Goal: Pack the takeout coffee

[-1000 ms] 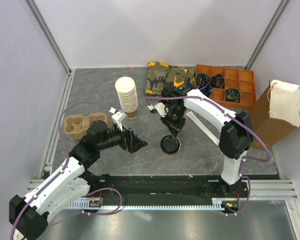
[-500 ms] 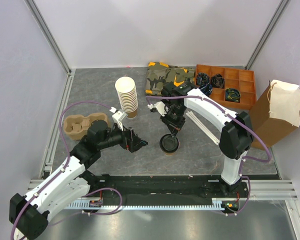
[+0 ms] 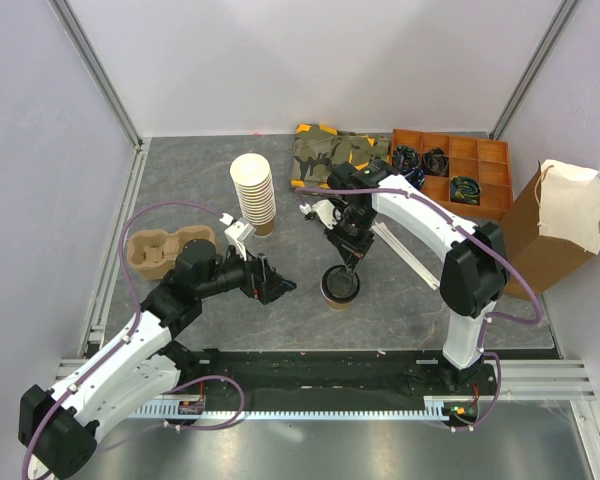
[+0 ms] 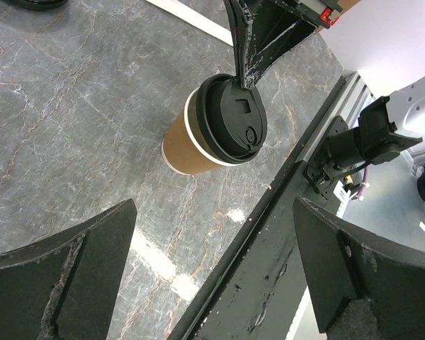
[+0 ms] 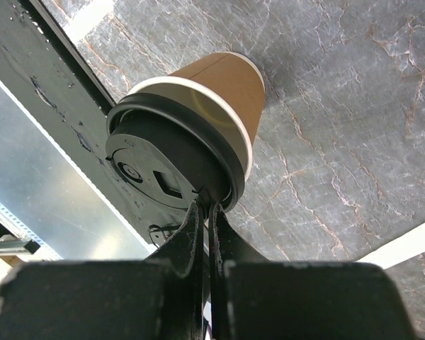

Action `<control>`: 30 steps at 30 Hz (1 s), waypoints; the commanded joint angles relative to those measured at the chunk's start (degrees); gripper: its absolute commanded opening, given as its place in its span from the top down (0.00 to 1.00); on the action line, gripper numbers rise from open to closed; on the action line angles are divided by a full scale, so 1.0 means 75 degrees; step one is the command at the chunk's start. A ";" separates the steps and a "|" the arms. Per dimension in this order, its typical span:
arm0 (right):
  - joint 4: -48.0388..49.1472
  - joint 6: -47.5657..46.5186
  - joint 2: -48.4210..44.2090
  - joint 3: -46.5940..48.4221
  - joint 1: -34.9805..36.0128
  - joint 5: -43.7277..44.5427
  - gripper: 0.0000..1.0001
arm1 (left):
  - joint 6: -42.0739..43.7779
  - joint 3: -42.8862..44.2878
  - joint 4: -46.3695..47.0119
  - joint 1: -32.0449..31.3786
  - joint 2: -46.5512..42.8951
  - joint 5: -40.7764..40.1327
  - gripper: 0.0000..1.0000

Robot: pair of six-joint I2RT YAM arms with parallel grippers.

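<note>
— Where do we find the takeout coffee (image 3: 340, 288)?
— We see it just below the middle of the overhead frame, standing on the grey table (image 3: 180, 180) between the two arms, near the black rail (image 3: 310, 360) along the lower edge
— And the right gripper (image 3: 346, 266)?
— We see its jaws pressed together with the thin edge of the black lid between them. The tips touch the rim of the black lid (image 5: 163, 166), on the side towards the top of the overhead frame
— And the left gripper (image 3: 280, 288)?
— We see it spread wide and holding nothing. It sits to the left of the cup, apart from it, with the fingers turned towards it
— Can we read anything?
— We make out raised marks on the lid, but they are too small to read
— Shall we count?
— We count one lidded cup, one stack of lidless cups (image 3: 253, 195) in the upper middle, one pulp cup carrier (image 3: 165, 250) at the left, one camouflage cloth (image 3: 335, 155) at the top, one orange compartment tray (image 3: 485, 205) in the upper right, and one brown paper bag (image 3: 525, 245) at the right edge
</note>
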 commanded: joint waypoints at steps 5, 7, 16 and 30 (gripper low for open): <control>-0.0783 0.0013 0.0042 0.0034 0.0003 -0.0214 0.98 | -0.0183 0.0023 0.0417 0.0034 0.0035 0.0073 0.02; -0.0783 0.0013 0.0089 0.0034 0.0015 -0.0202 0.96 | -0.0195 0.0034 0.0417 0.0034 0.0046 0.0038 0.02; -0.0783 0.0037 0.0218 0.0046 0.0015 -0.0225 0.88 | -0.0183 0.0046 0.0417 0.0034 0.0082 0.0073 0.01; -0.0783 0.0142 0.0241 0.0432 0.0003 -0.0237 0.56 | -0.0218 -0.0001 0.0417 0.0034 -0.0012 0.0132 0.02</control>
